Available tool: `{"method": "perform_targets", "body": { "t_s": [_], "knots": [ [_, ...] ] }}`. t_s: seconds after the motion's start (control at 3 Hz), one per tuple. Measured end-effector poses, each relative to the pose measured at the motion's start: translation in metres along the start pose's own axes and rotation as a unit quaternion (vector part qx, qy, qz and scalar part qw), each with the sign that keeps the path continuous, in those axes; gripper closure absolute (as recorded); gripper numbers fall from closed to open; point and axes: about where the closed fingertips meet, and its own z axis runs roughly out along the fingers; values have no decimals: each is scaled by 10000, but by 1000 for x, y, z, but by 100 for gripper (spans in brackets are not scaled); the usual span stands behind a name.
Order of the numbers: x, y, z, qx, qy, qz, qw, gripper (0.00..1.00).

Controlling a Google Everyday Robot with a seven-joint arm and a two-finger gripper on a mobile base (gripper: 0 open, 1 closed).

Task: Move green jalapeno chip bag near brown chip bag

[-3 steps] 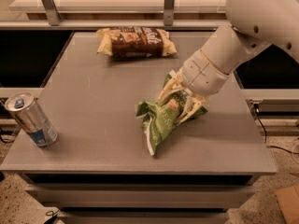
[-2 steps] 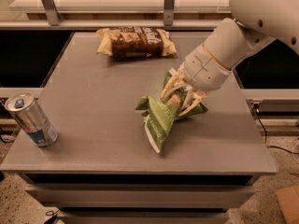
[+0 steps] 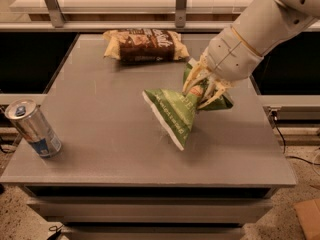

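The green jalapeno chip bag [image 3: 175, 111] hangs pinched in my gripper [image 3: 204, 90], its lower corner just above or touching the grey table [image 3: 100, 134] right of centre. The gripper's pale fingers [image 3: 195, 79] are shut on the bag's upper right part, crumpling it. The brown chip bag [image 3: 146, 45], dark-brown middle with pale yellow ends, lies flat at the table's back edge, up and to the left of the green bag, about a bag's length away.
A silver and blue drink can [image 3: 34, 128] stands upright near the table's front left edge. A rail with metal posts [image 3: 181, 4] runs behind the table. The white arm [image 3: 265, 24] comes in from the upper right.
The gripper with the green bag has moved up the picture and to the right, toward the back of the table, and the bag has lifted closer to the brown bag.
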Motion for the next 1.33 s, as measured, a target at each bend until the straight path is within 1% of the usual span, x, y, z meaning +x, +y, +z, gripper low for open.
{"method": "perform_targets", "body": {
  "t_s": [0.33,0.67,1.0,1.33],
  "knots": [
    [-1,-8,-18,129,91,-52,9999,100],
    [-1,-54,-34,499,104,-358,9981,100],
    [-1,-54,-34,500,103,-358,9981,100],
    [3,-62,-36,489,163,-427,9978,100]
  ]
}}
